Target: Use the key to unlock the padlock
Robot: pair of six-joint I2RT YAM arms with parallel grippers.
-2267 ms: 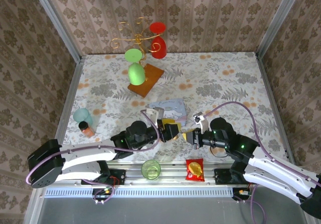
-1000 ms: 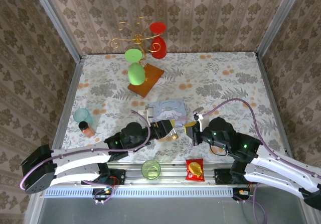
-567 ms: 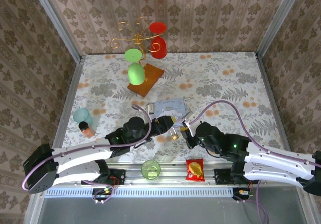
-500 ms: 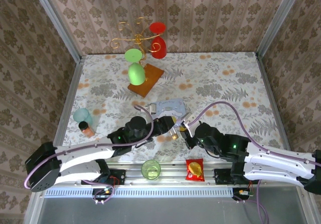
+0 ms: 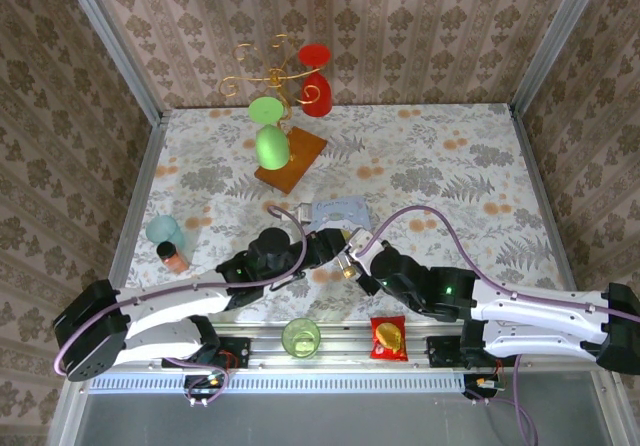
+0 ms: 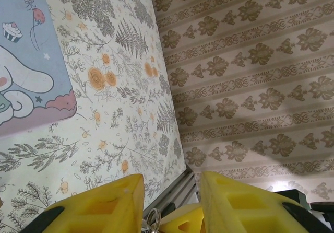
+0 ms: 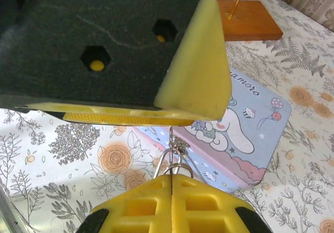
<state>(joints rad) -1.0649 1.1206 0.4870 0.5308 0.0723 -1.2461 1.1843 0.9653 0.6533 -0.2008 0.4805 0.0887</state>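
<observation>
The jaws of the right gripper (image 7: pixel 171 185) are pressed together, pinching a slender silvery metal key (image 7: pixel 171 138) at its wire ring (image 7: pixel 173 162). The key stands edge-on and reaches the yellow pad of the left gripper (image 6: pixel 172 194) just above it. We see the left jaws standing apart, with the ring low in the gap, but we cannot tell whether they bear on anything. From above, the two grippers meet over the floral tabletop (image 5: pixel 450 166), just in front of a blue rectangular cartoon tin (image 5: pixel 338 211). The tiny brass-gold padlock (image 5: pixel 346 268) shows as a small glint between them, too small for us to make out.
</observation>
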